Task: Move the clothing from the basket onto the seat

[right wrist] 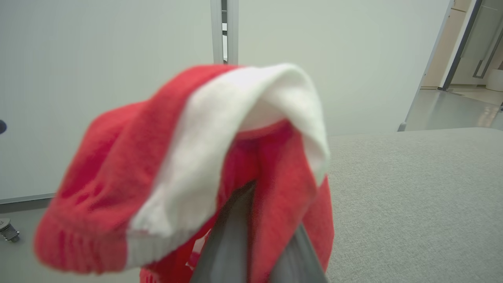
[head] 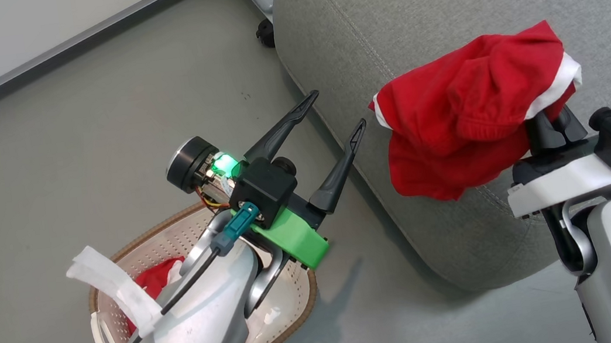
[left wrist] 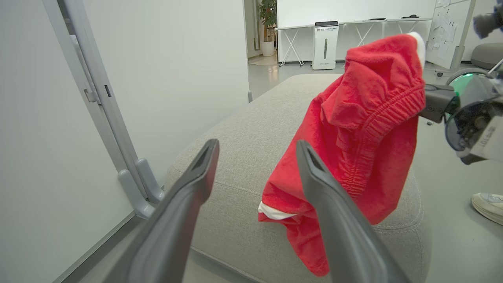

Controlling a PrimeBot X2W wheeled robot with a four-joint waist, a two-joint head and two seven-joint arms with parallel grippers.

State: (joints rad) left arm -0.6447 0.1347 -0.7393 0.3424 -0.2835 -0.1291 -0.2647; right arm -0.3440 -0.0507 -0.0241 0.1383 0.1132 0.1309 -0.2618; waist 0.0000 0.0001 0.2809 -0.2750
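My right gripper (head: 548, 107) is shut on a red garment with white trim (head: 469, 111), which drapes over its fingers above the near edge of the grey seat (head: 436, 1). The same garment (left wrist: 353, 145) hangs in front of the seat (left wrist: 243, 137) in the left wrist view, and it covers the right fingers (right wrist: 235, 236) in the right wrist view. My left gripper (head: 337, 109) stands open and empty over the floor, above the cream basket (head: 278, 322). A second red piece of clothing (head: 157, 276) lies inside the basket, partly hidden by my left arm.
A grey metal frame leg with a black caster (head: 265, 32) stands by the seat's far left corner. A whiteboard stand foot (left wrist: 137, 188) rests beside the seat. A person's white shoe (left wrist: 489, 206) is on the floor at the right.
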